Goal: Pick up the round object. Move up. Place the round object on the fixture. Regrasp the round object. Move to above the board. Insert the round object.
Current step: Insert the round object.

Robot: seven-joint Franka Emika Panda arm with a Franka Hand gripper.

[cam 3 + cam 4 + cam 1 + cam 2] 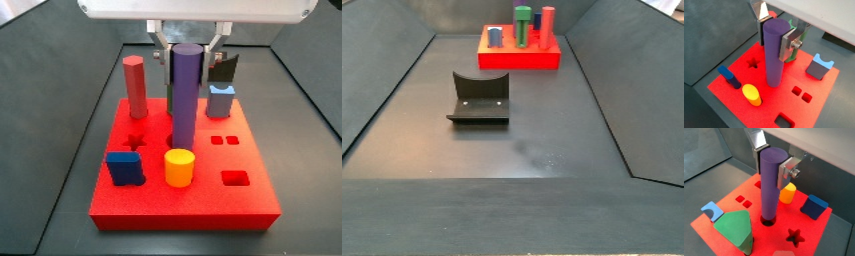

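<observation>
My gripper (775,34) (772,160) is shut on the upper part of the round object (773,57) (768,188), a long purple cylinder held upright. Its lower end sits at the round hole of the red board (731,95) (767,245); a dark rim of the hole shows around its foot in a wrist view. In a side view the gripper (187,52) holds the round object (185,100) over the board's (201,205) middle. The fixture (480,100), a dark notched bracket, stands on the floor well apart from the board (520,58).
Other pegs stand in the board: a red hexagonal peg (135,88), a blue block (124,167), a short yellow cylinder (179,167), a grey-blue notched peg (221,100) and a green peg (737,228). Star (752,63) and square (235,178) holes are open. Dark walls enclose the floor.
</observation>
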